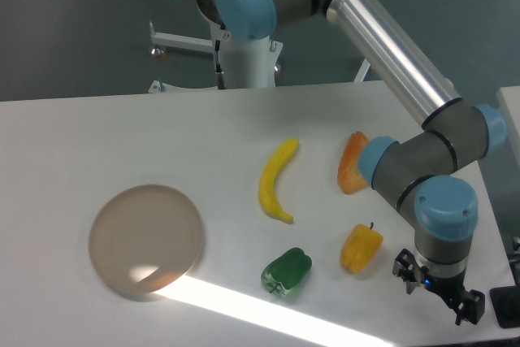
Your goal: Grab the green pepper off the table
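Near edge of the table (97, 127): green pepper (286, 272) lies free, toward the right half. Gripper (439, 292) hangs by the near right corner, well apart from it, fingers spread, holding nothing. Yellow pepper (361, 248) sits between them. Best approach: travel high over the yellow one, centre above the green lobes, descend straight. Farther back: plate (146, 239), banana (275, 180), orange pepper (353, 168).

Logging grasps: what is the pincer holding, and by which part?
Nothing. The pincer hangs empty, right of the yellow pepper; the green pepper lies untouched on the table.
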